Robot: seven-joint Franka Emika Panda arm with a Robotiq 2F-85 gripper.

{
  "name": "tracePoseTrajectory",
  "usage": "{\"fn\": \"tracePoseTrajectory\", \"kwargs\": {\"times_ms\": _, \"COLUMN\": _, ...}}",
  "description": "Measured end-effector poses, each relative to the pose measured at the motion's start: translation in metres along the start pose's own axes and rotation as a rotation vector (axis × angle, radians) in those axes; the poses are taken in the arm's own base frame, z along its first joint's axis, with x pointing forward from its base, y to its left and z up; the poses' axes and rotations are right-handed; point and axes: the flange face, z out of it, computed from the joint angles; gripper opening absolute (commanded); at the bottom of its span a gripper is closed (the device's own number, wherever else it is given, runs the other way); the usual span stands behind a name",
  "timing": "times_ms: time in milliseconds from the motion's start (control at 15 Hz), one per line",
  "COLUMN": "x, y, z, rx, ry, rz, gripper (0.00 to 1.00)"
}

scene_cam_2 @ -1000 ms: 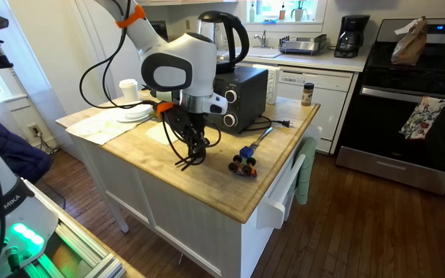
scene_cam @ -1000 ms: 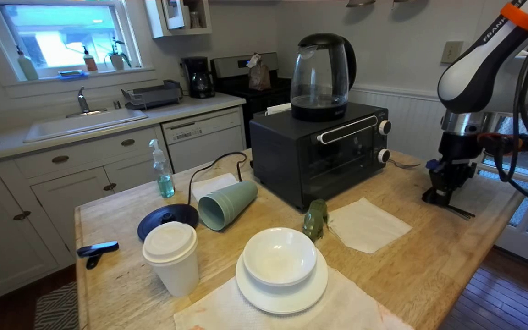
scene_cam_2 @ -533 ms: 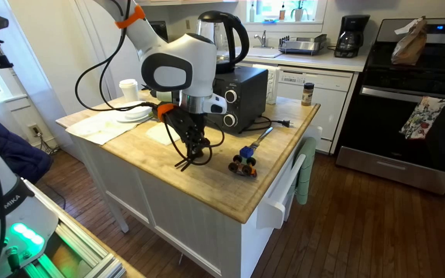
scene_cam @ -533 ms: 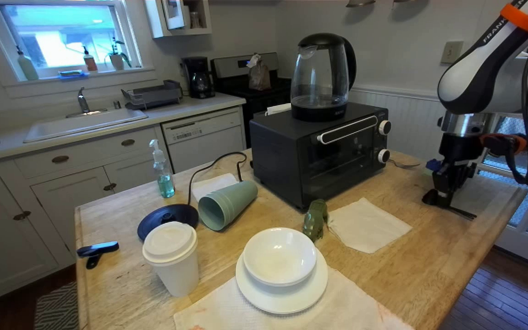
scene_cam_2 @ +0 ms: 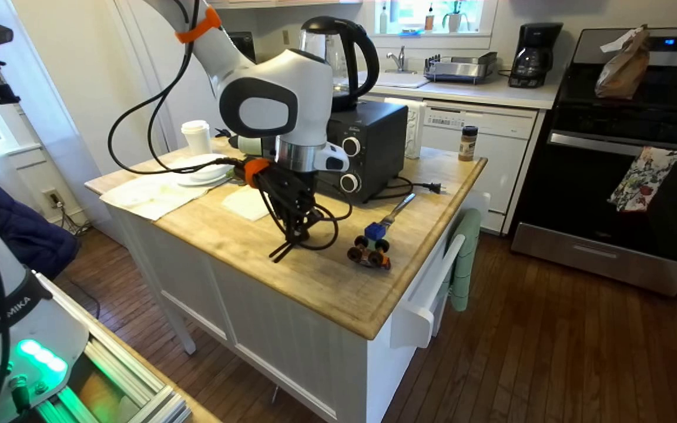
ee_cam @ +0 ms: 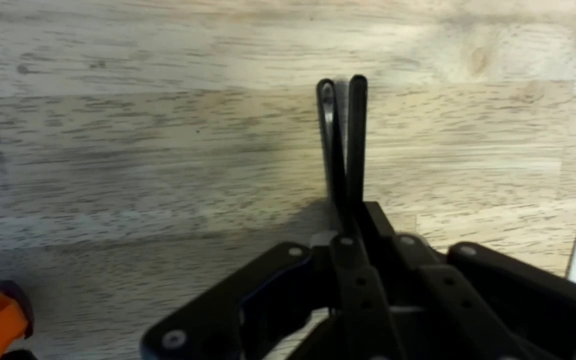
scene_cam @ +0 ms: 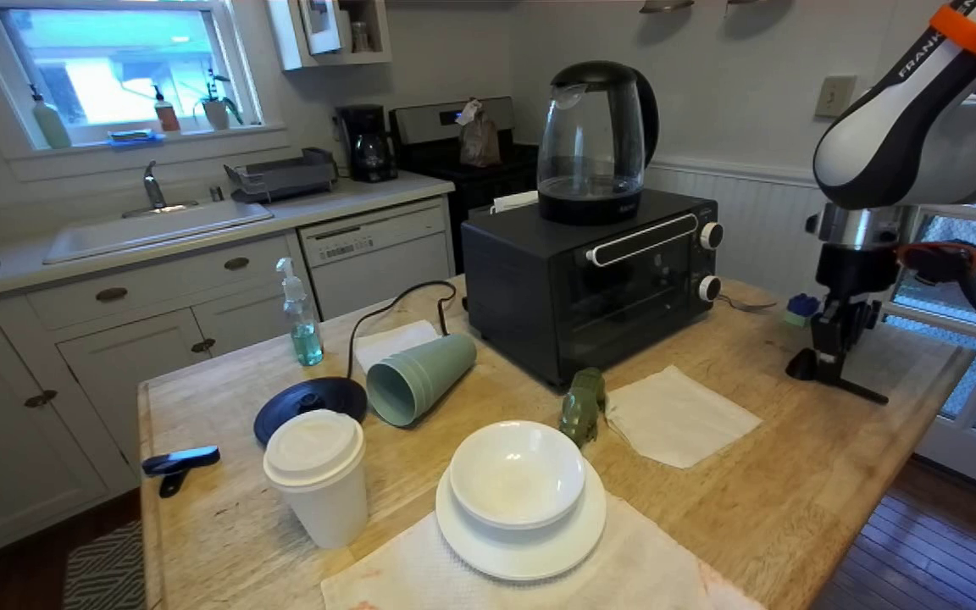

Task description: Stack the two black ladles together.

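The two black ladles lie on the wooden table. In the wrist view, the handle of the left ladle (ee_cam: 328,115) and the handle of the right ladle (ee_cam: 357,115) run side by side, their ends slightly apart. My gripper (ee_cam: 360,225) is closed around both handles where they meet; the dark pads hide the grip itself. In an exterior view the gripper (scene_cam: 834,364) stands over the ladles, with a black scoop (scene_cam: 801,364) on one side and the handles (scene_cam: 865,391) on the other. The ladle handles (scene_cam_2: 277,254) also show beside the gripper (scene_cam_2: 296,236); the scoops are hidden there.
A small wheeled toy (scene_cam_2: 369,252), a blue block (scene_cam_2: 375,230) and a fork (scene_cam_2: 398,208) lie beside the gripper. A toaster oven (scene_cam: 590,296) bears a glass kettle (scene_cam: 594,144). A napkin (scene_cam: 679,415) lies on the table. The table edge (scene_cam_2: 315,302) is close by.
The gripper has shifted slightly to the right in both exterior views, and the ladles have moved with it. The handle ends now lie closer together. The arm's cables have swung.
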Motion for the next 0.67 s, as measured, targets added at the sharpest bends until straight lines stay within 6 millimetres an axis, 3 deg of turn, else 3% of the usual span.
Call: {"fn": "tracePoseTrajectory", "kwargs": {"times_ms": 667, "x": -0.0014, "y": 0.0034, "z": 0.0015, "rx": -0.011, "ry": -0.011, "rz": -0.067, "gripper": 0.02}}
